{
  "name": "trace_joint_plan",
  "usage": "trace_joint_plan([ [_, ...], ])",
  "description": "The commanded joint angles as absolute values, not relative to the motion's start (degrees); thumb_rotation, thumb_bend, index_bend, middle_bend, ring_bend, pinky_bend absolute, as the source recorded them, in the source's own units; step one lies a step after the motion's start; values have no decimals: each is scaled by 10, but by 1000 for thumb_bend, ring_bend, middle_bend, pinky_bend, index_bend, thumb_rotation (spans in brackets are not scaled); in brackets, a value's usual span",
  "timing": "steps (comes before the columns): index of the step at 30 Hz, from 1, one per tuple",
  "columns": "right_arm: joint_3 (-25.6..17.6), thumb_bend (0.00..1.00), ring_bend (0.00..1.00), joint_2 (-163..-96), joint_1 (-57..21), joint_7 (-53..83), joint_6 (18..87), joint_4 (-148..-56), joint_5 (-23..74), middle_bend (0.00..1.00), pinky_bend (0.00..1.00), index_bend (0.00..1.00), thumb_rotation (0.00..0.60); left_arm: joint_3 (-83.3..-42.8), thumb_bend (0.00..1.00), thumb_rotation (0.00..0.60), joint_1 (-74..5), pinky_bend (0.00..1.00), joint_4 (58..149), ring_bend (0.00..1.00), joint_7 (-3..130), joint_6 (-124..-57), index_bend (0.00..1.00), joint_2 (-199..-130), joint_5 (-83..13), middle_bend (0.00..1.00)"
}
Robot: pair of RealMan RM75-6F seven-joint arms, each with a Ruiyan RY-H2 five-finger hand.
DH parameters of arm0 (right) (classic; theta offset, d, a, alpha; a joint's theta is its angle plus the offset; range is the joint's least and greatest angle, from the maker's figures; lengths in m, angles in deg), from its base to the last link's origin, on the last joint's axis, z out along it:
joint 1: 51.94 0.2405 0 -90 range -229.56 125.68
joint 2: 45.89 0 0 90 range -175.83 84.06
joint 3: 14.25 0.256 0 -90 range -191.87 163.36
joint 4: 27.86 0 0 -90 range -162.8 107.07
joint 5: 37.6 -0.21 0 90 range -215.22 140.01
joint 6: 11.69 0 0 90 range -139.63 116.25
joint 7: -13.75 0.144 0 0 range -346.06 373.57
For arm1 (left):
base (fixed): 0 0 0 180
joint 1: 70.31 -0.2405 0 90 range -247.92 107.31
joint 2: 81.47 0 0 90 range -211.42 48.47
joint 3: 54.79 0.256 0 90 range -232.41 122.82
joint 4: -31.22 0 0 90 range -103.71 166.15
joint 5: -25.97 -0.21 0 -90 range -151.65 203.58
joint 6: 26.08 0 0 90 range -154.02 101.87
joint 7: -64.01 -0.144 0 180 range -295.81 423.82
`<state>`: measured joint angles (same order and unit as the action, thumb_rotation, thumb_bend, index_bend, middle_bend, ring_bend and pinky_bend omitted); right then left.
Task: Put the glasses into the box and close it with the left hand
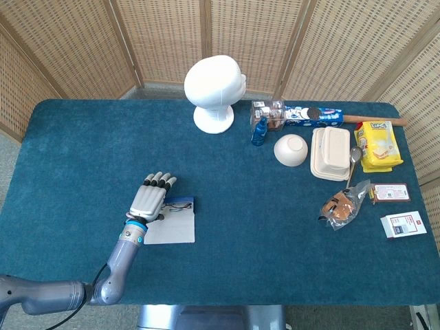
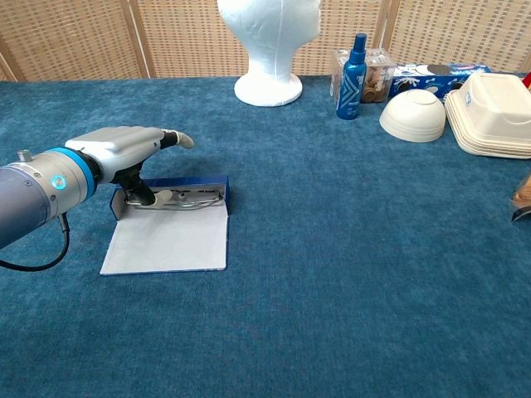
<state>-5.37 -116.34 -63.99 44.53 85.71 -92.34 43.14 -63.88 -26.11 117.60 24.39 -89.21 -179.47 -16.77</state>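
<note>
My left robot hand [image 2: 124,149] hangs palm-down over the left part of the teal felt tabletop [image 1: 240,227], its grey fingers [image 1: 159,181] stretched forward and slightly spread while the thumb reaches down into the shallow blue-sided glasses box [image 2: 211,184]. From the chest view I cannot tell whether the thumb is pinching the thin-framed glasses [image 2: 189,197] or only touching them, so whether I am holding anything stays unclear to me. The glasses lie inside the box tray, along its far wall, partly under my palm. The box's pale grey lid [image 2: 170,240] lies flat and open on the tabletop on the near side of the tray. My right robot hand shows in neither view. Farther back stands a white foam mannequin head [image 1: 214,89], and to its right a small blue spray bottle [image 1: 259,131], a clear container of brown snacks [image 1: 269,113], a blue biscuit packet [image 1: 315,114], an upturned white bowl [image 1: 291,150], a cream clamshell food box [image 1: 331,153], a yellow packet [image 1: 378,145] and a clear bag of bread [image 1: 342,207].
</note>
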Motion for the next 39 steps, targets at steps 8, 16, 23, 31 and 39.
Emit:
trace_joint_plan([
  [8, -54, 391, 126, -1161, -640, 443, 858, -927, 433, 165, 282, 47, 572, -636, 383, 600, -260, 61, 1181, 0, 243, -883, 94, -1790, -163, 87],
  [16, -54, 392, 127, -1160, -638, 436, 858, -932, 435, 166, 282, 47, 572, -638, 384, 600, -263, 67, 1212, 0, 269, -860, 98, -1764, -165, 90],
  [23, -55, 392, 126, -1160, -637, 430, 858, -936, 437, 165, 282, 47, 577, -635, 383, 600, -264, 65, 1249, 13, 297, -830, 107, -1728, -169, 102],
  [31, -55, 393, 127, -1161, -637, 429, 860, -937, 439, 166, 282, 47, 580, -630, 384, 600, -255, 97, 1265, 56, 317, -802, 130, -1708, -176, 126],
  [39, -55, 393, 126, -1160, -642, 430, 865, -937, 436, 166, 282, 47, 581, -620, 384, 600, -225, 120, 1265, 70, 301, -771, 137, -1704, -146, 138],
])
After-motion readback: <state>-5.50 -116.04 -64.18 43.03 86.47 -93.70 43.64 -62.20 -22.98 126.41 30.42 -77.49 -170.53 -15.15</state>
